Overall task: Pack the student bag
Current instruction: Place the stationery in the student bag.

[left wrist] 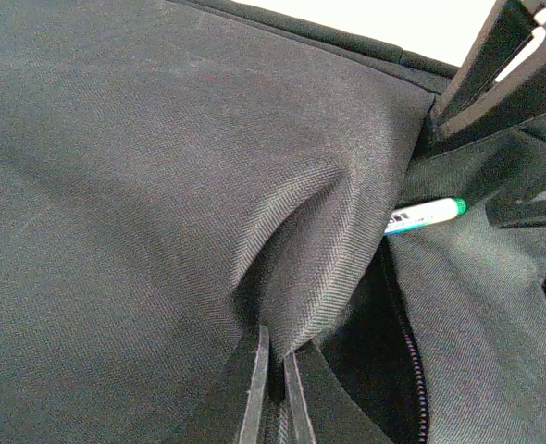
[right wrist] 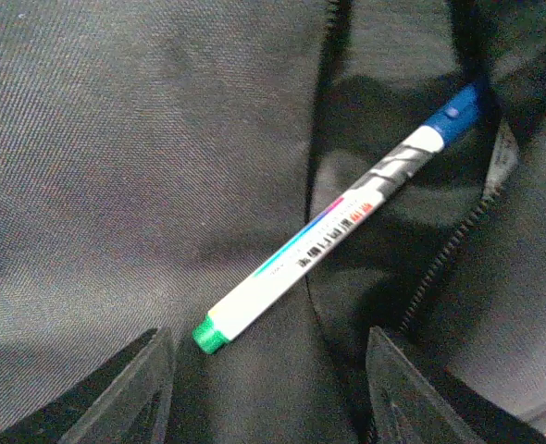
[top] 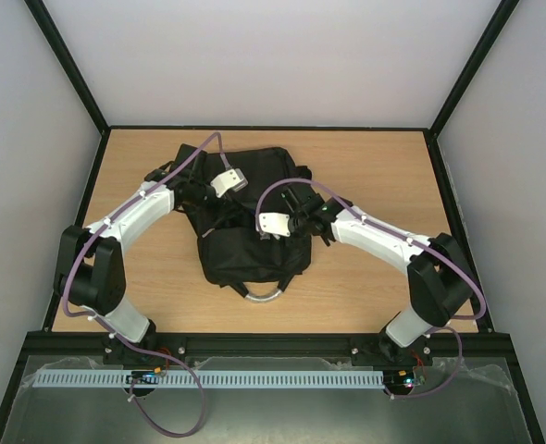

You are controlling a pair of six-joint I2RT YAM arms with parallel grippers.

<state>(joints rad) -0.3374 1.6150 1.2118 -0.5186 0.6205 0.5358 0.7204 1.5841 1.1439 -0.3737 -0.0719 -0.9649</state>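
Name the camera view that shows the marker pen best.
Right wrist: the marker pen lies full length on the backpack, green end to blue end. Left wrist shows only its green-tipped end behind a fabric fold. The top view does not show it.

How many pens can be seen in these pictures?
1. The white pen, green at one end and blue at the other, lies on the black backpack at its open zip pocket, just ahead of the open right pincer. Others may be hidden inside.

A wooden table (top: 366,277) stands between pale walls (top: 32,139), behind a slotted white rail (top: 254,379)
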